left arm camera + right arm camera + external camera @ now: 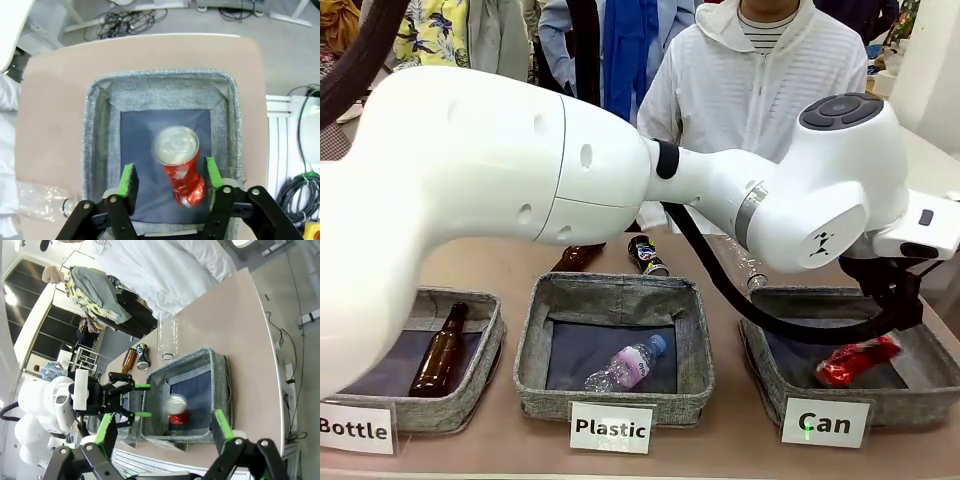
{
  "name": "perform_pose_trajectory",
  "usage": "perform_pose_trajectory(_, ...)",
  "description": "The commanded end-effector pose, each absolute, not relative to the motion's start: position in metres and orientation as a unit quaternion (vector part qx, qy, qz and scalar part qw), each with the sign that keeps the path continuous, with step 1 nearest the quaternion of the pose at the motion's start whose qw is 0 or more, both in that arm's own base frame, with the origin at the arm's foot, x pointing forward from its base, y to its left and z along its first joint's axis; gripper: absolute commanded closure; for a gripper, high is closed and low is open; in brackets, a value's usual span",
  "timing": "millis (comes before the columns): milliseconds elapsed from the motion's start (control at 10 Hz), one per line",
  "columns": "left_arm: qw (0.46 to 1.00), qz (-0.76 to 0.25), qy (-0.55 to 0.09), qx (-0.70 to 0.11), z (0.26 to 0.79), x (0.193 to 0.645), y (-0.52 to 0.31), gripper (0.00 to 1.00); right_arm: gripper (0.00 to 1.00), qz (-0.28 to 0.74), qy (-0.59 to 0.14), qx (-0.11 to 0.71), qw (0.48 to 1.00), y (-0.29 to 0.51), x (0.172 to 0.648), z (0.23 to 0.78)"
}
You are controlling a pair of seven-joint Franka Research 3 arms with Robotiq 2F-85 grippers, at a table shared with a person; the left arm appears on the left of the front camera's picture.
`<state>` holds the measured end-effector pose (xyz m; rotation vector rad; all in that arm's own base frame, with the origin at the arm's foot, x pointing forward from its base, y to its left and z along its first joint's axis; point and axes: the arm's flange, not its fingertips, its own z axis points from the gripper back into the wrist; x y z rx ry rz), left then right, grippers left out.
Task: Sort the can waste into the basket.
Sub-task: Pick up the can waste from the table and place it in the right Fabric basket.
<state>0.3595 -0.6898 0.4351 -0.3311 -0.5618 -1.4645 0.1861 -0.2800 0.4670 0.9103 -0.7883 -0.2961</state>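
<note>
The left arm reaches across to the right end of the table, and the left gripper (pixel 892 308) (pixel 168 167) hangs over the Can basket (pixel 910 405) (pixel 160 80). Its jaws are spread and hold nothing. The crushed red can (pixel 858 360) (pixel 181 167) is falling onto the dark lining, toward the basket's right. In the left wrist view it is below the gap between the green pads (pixel 128 181), nearer one pad and apart from the other, with its outline slightly blurred.

The black can (pixel 647 255) lies on the table beyond the Plastic basket (pixel 535 345), just right of a brown bottle (pixel 578 257). A clear bottle (pixel 748 270) lies on the table at the far side of the Can basket.

The right gripper (pixel 164 432) is released too, with its fingers wide apart. It looks down on the Can basket (pixel 175 434), the red can (pixel 176 410) and the left gripper (pixel 144 400) above the basket's edge.

A second brown bottle (pixel 440 350) lies in the Bottle basket (pixel 480 385), and a small plastic bottle (pixel 625 365) lies in the Plastic basket.
</note>
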Motion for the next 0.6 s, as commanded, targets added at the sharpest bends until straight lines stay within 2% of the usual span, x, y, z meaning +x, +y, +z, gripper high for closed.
perform_pose_trajectory(0,0.683,-0.660,-0.280,-0.141,0.441,0.359,-0.675,0.00,0.00,-0.137,-0.368,0.425,0.816,-0.279,0.187,0.469)
perform_pose_trajectory(500,0.667,-0.657,-0.315,-0.158,0.462,0.351,-0.641,0.00,0.00,-0.139,-0.369,0.427,0.814,-0.280,0.186,0.467)
